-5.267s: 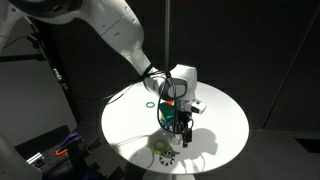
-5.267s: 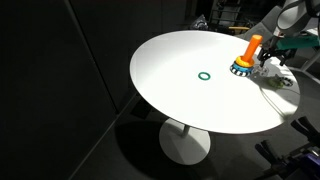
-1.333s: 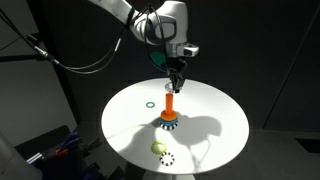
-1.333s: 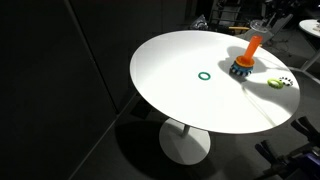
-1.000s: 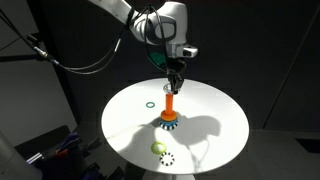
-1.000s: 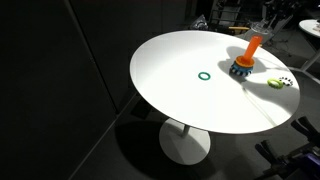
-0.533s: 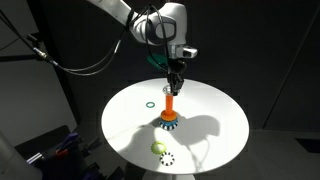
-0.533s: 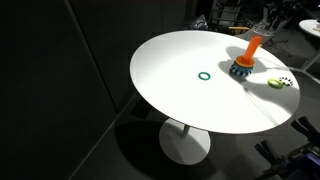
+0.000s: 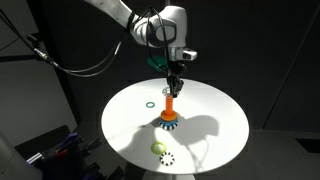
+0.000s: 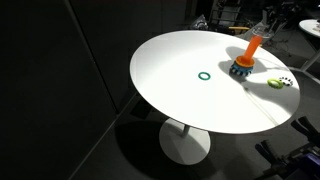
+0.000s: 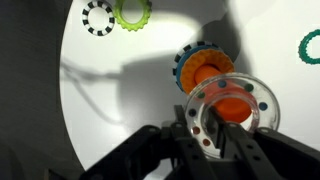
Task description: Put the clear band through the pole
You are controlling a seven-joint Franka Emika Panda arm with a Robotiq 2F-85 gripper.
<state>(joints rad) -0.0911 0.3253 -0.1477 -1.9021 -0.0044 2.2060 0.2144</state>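
Observation:
The clear band [image 11: 262,98], a see-through ring with small coloured dots, is pinched by its rim in my shut gripper [image 11: 208,135]. In the wrist view the band is centred over the orange top of the pole [image 11: 230,106], whose blue toothed base [image 11: 190,56] shows beyond it. In an exterior view my gripper [image 9: 174,84] hangs just above the tip of the pole [image 9: 170,105] near the middle of the round white table [image 9: 215,130]. The pole [image 10: 251,47] stands at the table's far side in an exterior view; the band is faint but can be made out there.
A dark green ring [image 9: 149,104] [image 10: 205,75] lies apart from the pole. A yellow-green ring [image 9: 158,148] [image 11: 131,12] and a black-and-white dotted ring [image 9: 167,158] [image 11: 97,17] lie together near the table edge. Dark surroundings ring the table.
The gripper with the band has risen above the pole's tip. The loose rings have not moved.

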